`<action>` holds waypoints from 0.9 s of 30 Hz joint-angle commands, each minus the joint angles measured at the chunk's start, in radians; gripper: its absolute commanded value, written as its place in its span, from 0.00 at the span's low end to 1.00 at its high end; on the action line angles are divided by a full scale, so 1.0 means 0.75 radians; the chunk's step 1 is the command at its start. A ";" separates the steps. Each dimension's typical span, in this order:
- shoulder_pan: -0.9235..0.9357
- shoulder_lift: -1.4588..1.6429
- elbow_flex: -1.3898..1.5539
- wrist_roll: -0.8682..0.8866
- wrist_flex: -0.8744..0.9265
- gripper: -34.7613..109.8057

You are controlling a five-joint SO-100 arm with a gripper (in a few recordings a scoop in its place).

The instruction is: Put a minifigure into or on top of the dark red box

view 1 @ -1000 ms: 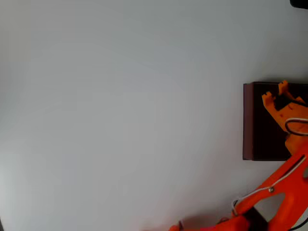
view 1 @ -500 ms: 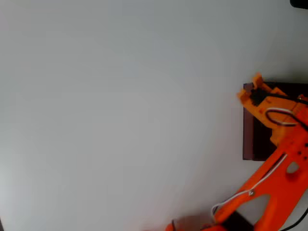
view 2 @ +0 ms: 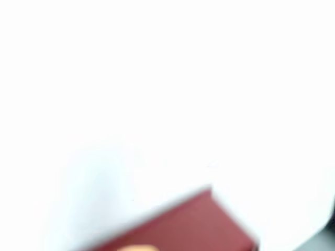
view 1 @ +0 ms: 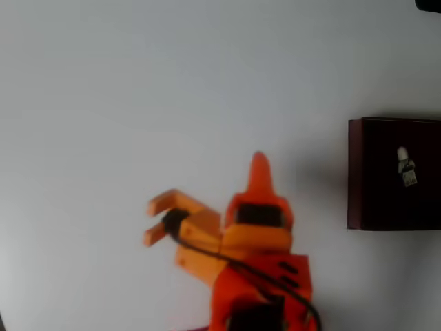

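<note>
— Well, seen the figure (view 1: 406,166)?
— Yes: lying inside the dark red box (view 1: 356,172) at the right edge of the overhead view, on its near-black floor.
— And the claw (view 1: 155,221)?
— About half open, gripping nothing, over bare white table (view 1: 138,103), well left of the box.
— Wrist view?
— Blurred; just a red box (view 2: 188,225) corner low down.

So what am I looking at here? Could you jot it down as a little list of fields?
surface: plain white table
box: dark red box at the right edge of the overhead view, dark inside
figure: minifigure lying inside the box
arm: orange, at the bottom middle of the overhead view, clear of the box
gripper: gripper open, holding nothing, pointing to the top of the overhead view over bare table
wrist view: blurred; a red edge of the box at the bottom
task state: figure is in the box
</note>
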 commanded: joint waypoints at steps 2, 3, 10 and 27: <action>-0.239 0.198 0.157 0.070 -0.043 0.42; -0.282 0.219 0.186 0.070 -0.057 0.42; -0.479 0.744 0.575 0.106 -0.182 0.40; -0.675 1.162 0.922 0.090 -0.047 0.27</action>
